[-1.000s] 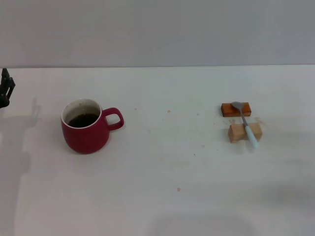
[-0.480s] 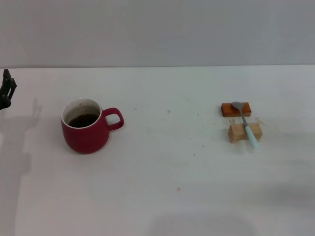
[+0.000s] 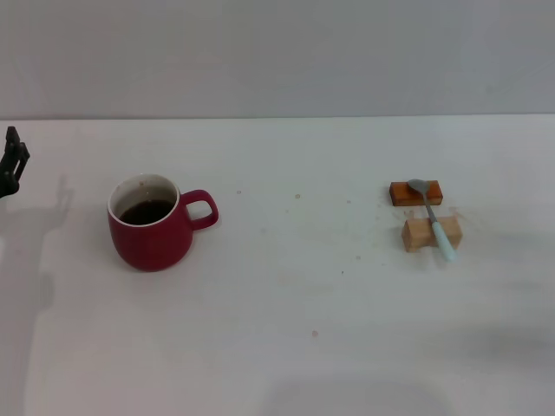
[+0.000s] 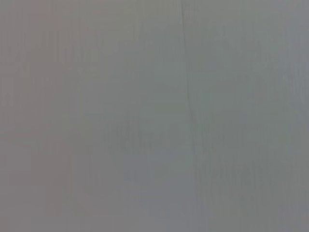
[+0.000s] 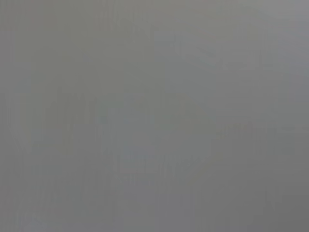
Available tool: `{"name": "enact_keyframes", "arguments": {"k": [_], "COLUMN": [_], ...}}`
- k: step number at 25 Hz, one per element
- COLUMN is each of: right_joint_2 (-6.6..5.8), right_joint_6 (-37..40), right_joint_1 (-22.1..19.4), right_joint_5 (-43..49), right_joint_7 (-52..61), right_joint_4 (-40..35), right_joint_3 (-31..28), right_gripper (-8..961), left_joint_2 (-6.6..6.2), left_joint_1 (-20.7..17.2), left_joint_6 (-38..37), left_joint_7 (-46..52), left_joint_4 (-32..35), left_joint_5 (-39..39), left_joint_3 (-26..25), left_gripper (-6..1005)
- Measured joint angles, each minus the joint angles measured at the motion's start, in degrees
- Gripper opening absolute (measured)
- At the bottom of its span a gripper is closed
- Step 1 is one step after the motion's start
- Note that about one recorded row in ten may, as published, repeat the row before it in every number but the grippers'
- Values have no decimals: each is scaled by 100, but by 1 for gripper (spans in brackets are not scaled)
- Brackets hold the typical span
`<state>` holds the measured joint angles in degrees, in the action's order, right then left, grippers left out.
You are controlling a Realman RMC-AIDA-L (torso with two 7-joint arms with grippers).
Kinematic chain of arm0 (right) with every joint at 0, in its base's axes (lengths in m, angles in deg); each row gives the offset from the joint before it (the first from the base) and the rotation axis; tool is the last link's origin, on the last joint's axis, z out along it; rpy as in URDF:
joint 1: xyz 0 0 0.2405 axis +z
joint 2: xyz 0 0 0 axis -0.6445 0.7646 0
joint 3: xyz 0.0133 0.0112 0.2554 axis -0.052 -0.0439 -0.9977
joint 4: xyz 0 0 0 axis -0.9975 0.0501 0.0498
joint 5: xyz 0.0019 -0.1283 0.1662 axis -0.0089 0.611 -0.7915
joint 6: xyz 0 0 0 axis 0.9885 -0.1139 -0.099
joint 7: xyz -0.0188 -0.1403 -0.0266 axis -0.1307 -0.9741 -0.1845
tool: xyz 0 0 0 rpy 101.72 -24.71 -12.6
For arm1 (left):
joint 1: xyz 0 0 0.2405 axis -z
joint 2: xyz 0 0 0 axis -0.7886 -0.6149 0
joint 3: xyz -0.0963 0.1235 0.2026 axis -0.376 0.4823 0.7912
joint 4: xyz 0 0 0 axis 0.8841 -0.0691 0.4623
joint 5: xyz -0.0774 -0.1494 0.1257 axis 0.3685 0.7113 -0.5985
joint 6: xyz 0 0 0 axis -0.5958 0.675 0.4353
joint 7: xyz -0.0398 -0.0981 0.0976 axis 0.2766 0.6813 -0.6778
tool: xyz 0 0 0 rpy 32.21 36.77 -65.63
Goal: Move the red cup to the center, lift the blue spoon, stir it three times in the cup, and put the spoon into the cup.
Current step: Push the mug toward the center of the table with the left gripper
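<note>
The red cup stands on the white table at the left, handle pointing right, with dark liquid inside. At the right, the blue spoon lies across two small blocks, its metal bowl on the orange block and its pale handle over the tan block. Only a dark tip of my left gripper shows at the far left edge, well left of the cup. The right gripper is out of view. Both wrist views show only plain grey.
The white table stretches between the cup and the spoon, with a few small specks on it. A grey wall runs behind the table's far edge.
The left gripper's tip has barely moved at the frame's edge. The cup and the spoon have not moved.
</note>
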<state>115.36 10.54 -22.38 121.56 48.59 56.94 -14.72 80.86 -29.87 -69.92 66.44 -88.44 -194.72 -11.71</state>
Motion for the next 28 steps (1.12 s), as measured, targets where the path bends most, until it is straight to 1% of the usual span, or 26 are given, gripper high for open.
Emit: {"name": "enact_keyframes", "arguments": {"k": [28], "right_joint_2": [0], "right_joint_6": [60], "right_joint_1": [-27], "right_joint_5": [0], "right_joint_7": [0], "right_joint_4": [0], "right_joint_3": [0], "right_gripper": [810], "left_joint_2": [0], "left_joint_1": [-39], "left_joint_6": [-14], "left_joint_7": [0], "left_joint_4": [-44], "left_joint_5": [0], "left_joint_3": [0], "left_gripper": [844]}}
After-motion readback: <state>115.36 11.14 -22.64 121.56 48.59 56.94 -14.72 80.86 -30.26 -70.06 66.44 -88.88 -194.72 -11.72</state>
